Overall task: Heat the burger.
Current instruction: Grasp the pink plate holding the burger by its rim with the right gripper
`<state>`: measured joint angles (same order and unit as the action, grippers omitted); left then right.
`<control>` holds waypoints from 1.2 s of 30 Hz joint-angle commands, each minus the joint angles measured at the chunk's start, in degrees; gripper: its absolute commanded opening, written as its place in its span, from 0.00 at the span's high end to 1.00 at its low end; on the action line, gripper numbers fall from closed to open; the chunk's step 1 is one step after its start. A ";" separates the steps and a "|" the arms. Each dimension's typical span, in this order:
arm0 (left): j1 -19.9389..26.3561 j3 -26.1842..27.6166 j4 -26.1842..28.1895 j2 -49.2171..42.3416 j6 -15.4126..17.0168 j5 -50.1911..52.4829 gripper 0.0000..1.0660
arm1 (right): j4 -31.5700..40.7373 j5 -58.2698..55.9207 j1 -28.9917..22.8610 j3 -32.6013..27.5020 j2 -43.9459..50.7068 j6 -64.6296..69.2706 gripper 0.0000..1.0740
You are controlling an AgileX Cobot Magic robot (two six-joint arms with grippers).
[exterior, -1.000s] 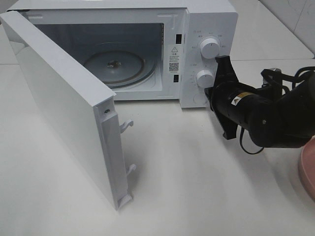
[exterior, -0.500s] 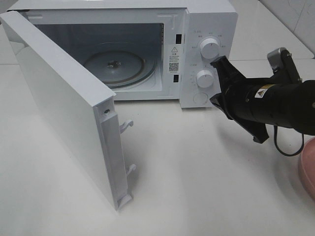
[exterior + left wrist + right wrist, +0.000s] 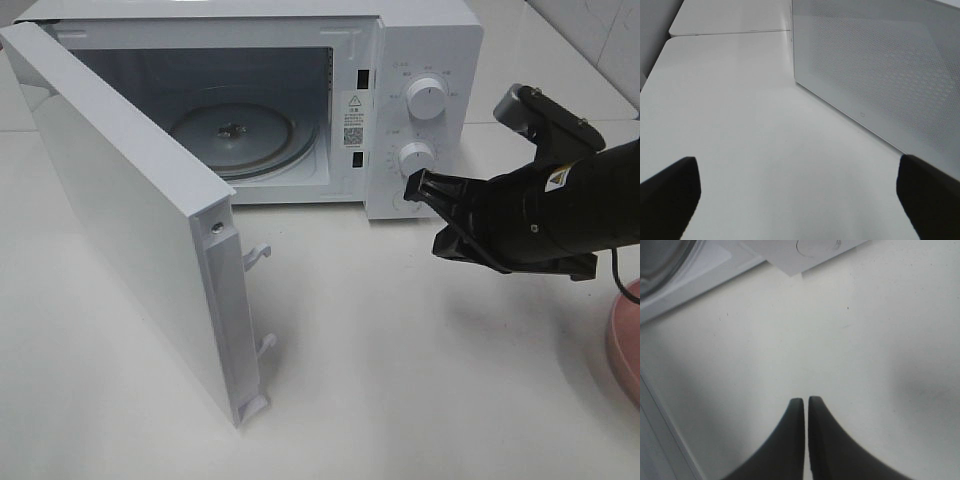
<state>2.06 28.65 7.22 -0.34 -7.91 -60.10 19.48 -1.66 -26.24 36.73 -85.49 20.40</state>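
White boxy microwave [image 3: 430, 45], door [image 3: 130, 220] open: black right hand [image 3: 415, 186] closed, empty, at its lower dial [image 3: 414, 157]; black left hand [image 3: 799, 192] spread open beside its door.

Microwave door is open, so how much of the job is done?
Done: the microwave door stands wide open, and the glass turntable is bare. In hand: nothing; the right gripper is shut and empty near the lower knob, the left gripper open over the table. Left: no burger shows, so it must go in, then door shut and heating started.
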 commanded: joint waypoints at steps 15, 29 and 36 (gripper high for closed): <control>0.06 -0.17 -0.17 -1.03 0.00 0.63 0.06 | -19.82 -36.27 2.35 11.17 3.44 -12.43 0.43; 0.06 -0.17 -0.17 -1.03 0.00 0.63 0.06 | -27.90 -45.03 5.84 11.40 3.44 -13.18 0.09; 0.06 -0.17 -0.17 -1.03 0.00 0.63 0.06 | -31.23 -46.70 10.71 11.40 3.44 -13.01 0.12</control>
<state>2.06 28.65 7.22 -0.34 -7.91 -59.99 -10.60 -47.61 -16.84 47.90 -82.39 7.68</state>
